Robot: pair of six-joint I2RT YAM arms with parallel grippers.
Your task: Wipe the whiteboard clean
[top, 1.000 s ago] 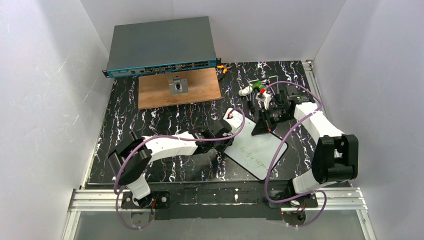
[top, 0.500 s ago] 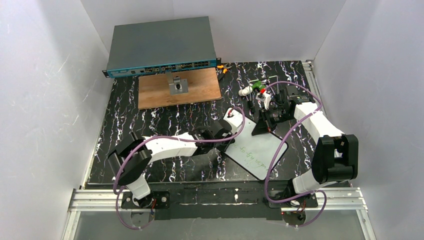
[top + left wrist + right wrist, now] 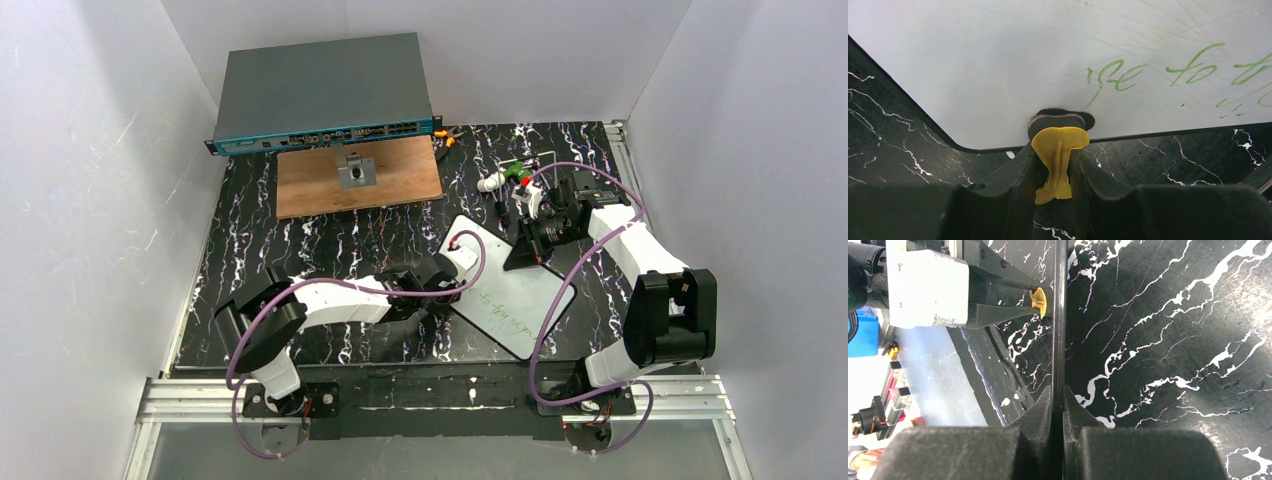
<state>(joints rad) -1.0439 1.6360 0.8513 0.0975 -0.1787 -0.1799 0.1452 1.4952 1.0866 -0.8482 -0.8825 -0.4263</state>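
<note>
Since the glossy white whiteboard (image 3: pixel 505 300) looks stiff but slick, right jaws clamp its rim, left jaws a yellow-handled eraser (image 3: pixel 1058 142).

Green writing (image 3: pixel 1193 62) on whiteboard (image 3: pixel 973 55) cut off at 3 o'clock, left wrist view, small items (image 3: pixel 505 178) at overhead 1 o'clock unidentifiable.

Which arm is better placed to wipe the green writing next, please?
Left: the left gripper holds the yellow eraser, felt at the edge of the whiteboard near the green writing; the right gripper is shut on its rim.
</note>
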